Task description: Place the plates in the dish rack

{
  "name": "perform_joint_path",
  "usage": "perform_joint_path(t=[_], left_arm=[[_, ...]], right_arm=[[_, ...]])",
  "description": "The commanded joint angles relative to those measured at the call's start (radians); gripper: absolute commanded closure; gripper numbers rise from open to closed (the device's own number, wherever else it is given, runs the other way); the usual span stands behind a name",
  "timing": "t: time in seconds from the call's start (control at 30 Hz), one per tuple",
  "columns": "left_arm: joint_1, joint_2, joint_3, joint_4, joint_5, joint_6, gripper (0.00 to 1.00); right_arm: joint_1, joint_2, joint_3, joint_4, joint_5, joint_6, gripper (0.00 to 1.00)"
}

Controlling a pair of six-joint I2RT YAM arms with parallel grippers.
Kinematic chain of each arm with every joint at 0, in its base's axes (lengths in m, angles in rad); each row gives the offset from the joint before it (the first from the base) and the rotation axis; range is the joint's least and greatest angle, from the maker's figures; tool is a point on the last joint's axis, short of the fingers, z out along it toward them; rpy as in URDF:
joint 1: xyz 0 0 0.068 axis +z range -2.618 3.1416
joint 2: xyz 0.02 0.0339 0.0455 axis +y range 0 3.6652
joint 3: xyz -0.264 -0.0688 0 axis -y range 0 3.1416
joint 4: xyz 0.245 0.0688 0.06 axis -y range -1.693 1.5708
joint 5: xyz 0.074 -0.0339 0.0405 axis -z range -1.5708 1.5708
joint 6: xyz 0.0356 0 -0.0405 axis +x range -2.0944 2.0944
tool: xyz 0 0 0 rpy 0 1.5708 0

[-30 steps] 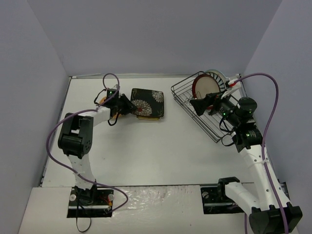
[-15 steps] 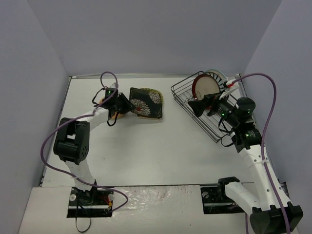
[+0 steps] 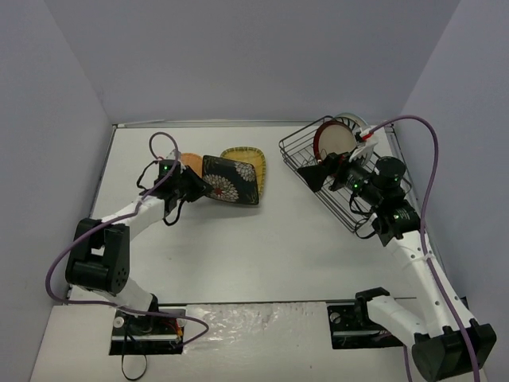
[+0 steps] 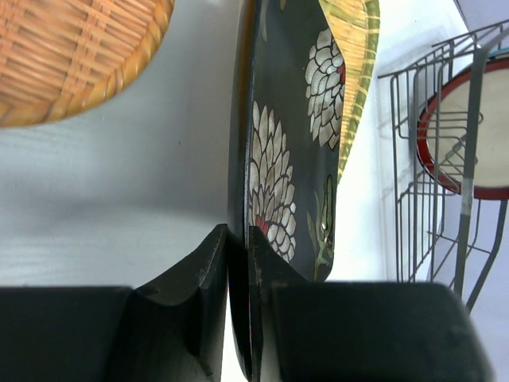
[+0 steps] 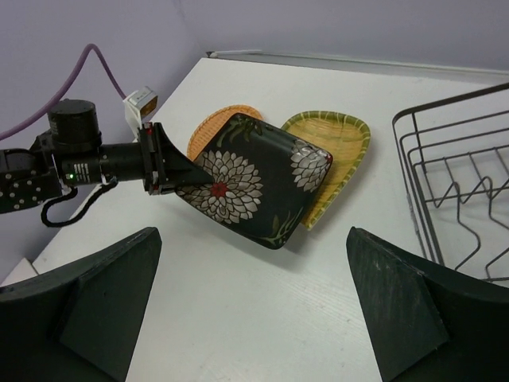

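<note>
Left hand (image 3: pixel 199 185) pinching floral plate (image 3: pixel 232 179), yellow plate (image 3: pixel 242 153) beneath, orange plate (image 3: pixel 191 161) beside

Your left arm (image 3: pixel 131 215) and right arm (image 3: pixel 425 270) show white links, black joints with green lights (image 3: pixel 161 168), a purple cable (image 3: pixel 435 167) apiece, and matte black fingers (image 5: pixel 95 310).

Black floral plate (image 3: pixel 232 181) lifted and tilted by left gripper (image 3: pixel 200 185), yellow plate (image 3: pixel 245 154) uncovered
</note>
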Motion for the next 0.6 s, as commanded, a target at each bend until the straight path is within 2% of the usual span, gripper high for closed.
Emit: perform_joint_path(t=[0.0,0.2,0.4,0.57], left_arm=[[0.005,-0.152,0.022,0.278,0.060,-0.076,1.00],[0.009,-0.299,-0.035,0.324,0.059,-0.126,1.00],[0.010,-0.401,-0.082,0.346,0.081,-0.184,1.00],[0.006,-0.468,-0.128,0.380,0.108,-0.243,1.00]], right_arm=[[0.023,0.047,0.014,0.091,0.031,0.122,0.00],[0.055,0.182,0.002,0.204,0.039,0.318,0.00],[0.110,0.344,0.087,0.198,0.023,0.367,0.00],[0.143,0.441,0.143,0.272,-0.019,0.421,0.00]])
